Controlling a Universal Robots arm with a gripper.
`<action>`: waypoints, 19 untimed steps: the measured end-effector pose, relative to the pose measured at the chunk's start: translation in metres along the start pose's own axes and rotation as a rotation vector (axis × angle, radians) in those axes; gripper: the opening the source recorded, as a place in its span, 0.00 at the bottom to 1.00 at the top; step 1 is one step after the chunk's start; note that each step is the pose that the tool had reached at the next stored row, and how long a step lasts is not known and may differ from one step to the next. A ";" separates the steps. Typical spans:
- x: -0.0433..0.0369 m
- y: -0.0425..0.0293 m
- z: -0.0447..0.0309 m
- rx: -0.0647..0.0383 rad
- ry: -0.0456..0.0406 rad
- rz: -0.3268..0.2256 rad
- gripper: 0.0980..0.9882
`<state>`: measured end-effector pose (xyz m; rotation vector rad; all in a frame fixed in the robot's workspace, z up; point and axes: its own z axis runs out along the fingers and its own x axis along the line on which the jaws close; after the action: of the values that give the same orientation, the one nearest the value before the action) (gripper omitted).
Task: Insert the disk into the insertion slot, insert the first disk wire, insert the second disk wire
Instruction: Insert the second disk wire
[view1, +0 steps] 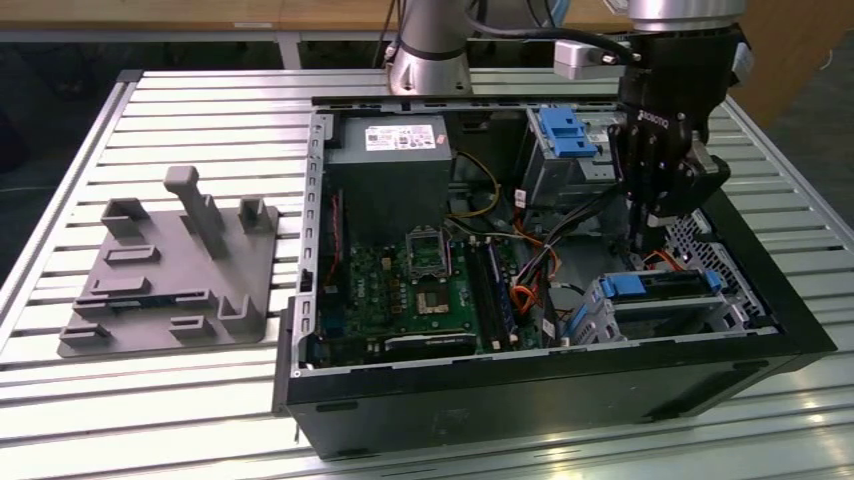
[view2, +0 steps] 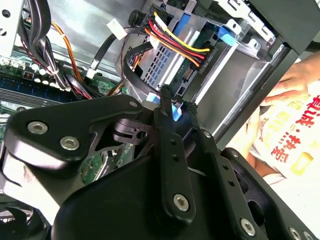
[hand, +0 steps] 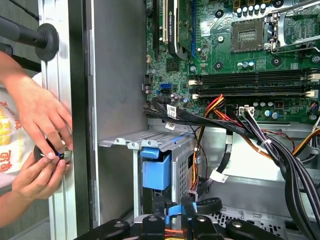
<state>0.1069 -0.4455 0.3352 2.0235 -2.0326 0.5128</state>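
A: The gripper (view2: 176, 102) is pinched on one small blue wire plug (view2: 175, 111), I think. Loose cables (hand: 280, 145) crowd it, barely any room.

B: Yep. Just past it, one disk (view1: 667, 284) sits in the insertion slot (view1: 681, 320), right by the case wall (hand: 79, 125). Two hands (hand: 45, 117) of a person outside that wall.

The scene is being borne by a table (view1: 200, 400) of ribbed silver aluminium slats, which is being viewed from above in the exterior view. Bright light is being thrown back in white streaks by the slats nearest the camera. Behind the table's far edge a light wooden panel (view1: 174, 12) is being shown, and a browner wooden board (view1: 807, 50) at the exterior view's right. Dark floor (view1: 827, 140) is being glimpsed beyond the table's side.
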 end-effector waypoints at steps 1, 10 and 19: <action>0.0000 0.0000 0.0001 0.000 0.0000 0.000 0.19; 0.0001 -0.0001 -0.0004 0.002 -0.0119 0.002 0.10; 0.0005 -0.0001 -0.0011 0.008 -0.0424 0.008 0.10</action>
<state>0.1069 -0.4455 0.3364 2.0492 -2.0664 0.4845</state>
